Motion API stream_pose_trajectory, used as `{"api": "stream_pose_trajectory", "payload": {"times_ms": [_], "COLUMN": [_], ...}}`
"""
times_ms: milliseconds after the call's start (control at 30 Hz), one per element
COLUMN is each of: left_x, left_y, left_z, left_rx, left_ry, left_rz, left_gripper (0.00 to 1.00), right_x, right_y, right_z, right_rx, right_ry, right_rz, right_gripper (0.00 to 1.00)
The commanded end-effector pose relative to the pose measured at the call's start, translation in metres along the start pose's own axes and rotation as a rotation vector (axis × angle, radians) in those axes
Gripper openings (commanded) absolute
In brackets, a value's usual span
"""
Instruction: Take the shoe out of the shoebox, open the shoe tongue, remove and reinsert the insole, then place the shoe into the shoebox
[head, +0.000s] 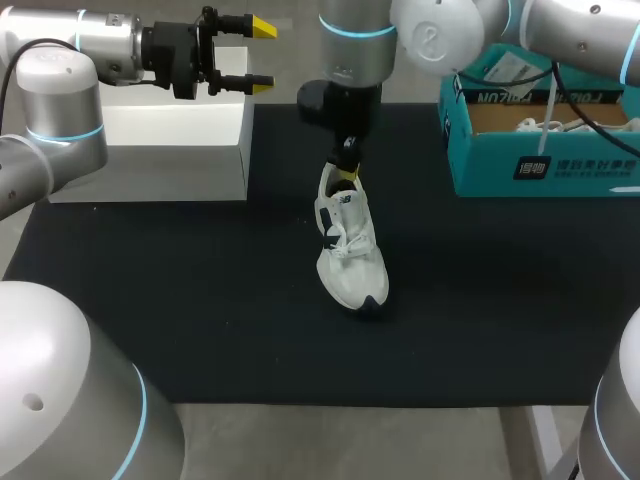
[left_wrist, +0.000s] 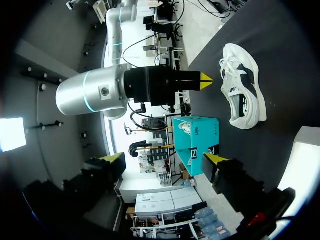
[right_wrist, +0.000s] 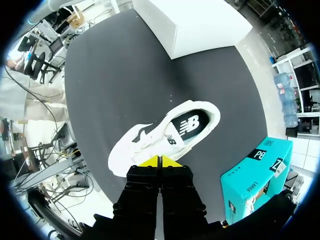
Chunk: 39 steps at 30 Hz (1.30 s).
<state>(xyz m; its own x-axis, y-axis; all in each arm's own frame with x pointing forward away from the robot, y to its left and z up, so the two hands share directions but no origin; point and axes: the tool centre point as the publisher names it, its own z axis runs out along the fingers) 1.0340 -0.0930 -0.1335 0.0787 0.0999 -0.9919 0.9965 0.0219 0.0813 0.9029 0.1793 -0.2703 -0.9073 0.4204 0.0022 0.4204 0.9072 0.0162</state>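
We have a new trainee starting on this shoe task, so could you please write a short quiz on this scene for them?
1. True or false: the shoe lies inside the teal shoebox.
2. The left gripper is: A) open and empty; B) shut on the shoe; C) shut on an insole.
3. Which arm's gripper is right by the shoe?
Key: 1 false, it lies on the black mat; 2 A; 3 the right gripper, its fingers together.

Bare mat (head: 200, 330) around shoe (head: 350, 262); white box (head: 170, 140) blocks far left, teal shoebox (head: 480, 165) far right.
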Motion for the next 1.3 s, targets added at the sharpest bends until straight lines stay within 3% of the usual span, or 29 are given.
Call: {"api": "stream_pose_trajectory", "payload": {"times_ms": [33,333,367,400,433,533,700,867,933,1167,1300], "left_x": [0.0,0.0,0.0,0.0,0.0,0.0,0.0,0.0,0.0,0.0,0.0], "left_y": [-0.001,-0.001,-0.001,-0.001,-0.001,-0.001,-0.001,-0.001,-0.001,-0.001,-0.001], "left_z": [0.001,0.001,0.001,0.001,0.001,0.001,0.001,0.001,0.001,0.001,0.001], "left_rx": [-0.002,-0.002,-0.002,-0.002,-0.002,-0.002,-0.002,-0.002,-0.002,-0.002,-0.002], "left_ry": [0.002,0.002,0.002,0.002,0.002,0.002,0.002,0.002,0.002,0.002,0.002], "left_rz": [0.002,0.002,0.002,0.002,0.002,0.002,0.002,0.002,0.002,0.002,0.002], "left_gripper": [1.0,1.0,1.0,1.0,1.0,1.0,1.0,1.0,1.0,1.0,1.0], "right_x": [-0.012,-0.054,-0.058,-0.061,-0.065,-0.075,-0.089,-0.089,-0.088,-0.092,-0.099], "right_y": [0.005,0.01,0.012,0.013,0.014,0.019,0.033,0.044,0.046,0.049,0.051], "right_z": [0.004,0.017,0.018,0.018,0.018,0.018,0.024,0.034,0.039,0.056,0.068], "right_rx": [0.001,-0.031,-0.036,-0.046,-0.046,-0.049,-0.053,-0.075,-0.089,-0.092,-0.071], "right_ry": [-0.036,-0.073,-0.072,-0.074,-0.075,-0.08,-0.113,-0.132,-0.139,-0.15,-0.162], "right_rz": [-0.041,-0.119,-0.129,-0.134,-0.141,-0.16,-0.187,-0.203,-0.207,-0.235,-0.252], "right_gripper": [0.0,0.0,0.13,0.4,0.58,0.68,0.64,0.65,0.61,0.8,0.74]}}
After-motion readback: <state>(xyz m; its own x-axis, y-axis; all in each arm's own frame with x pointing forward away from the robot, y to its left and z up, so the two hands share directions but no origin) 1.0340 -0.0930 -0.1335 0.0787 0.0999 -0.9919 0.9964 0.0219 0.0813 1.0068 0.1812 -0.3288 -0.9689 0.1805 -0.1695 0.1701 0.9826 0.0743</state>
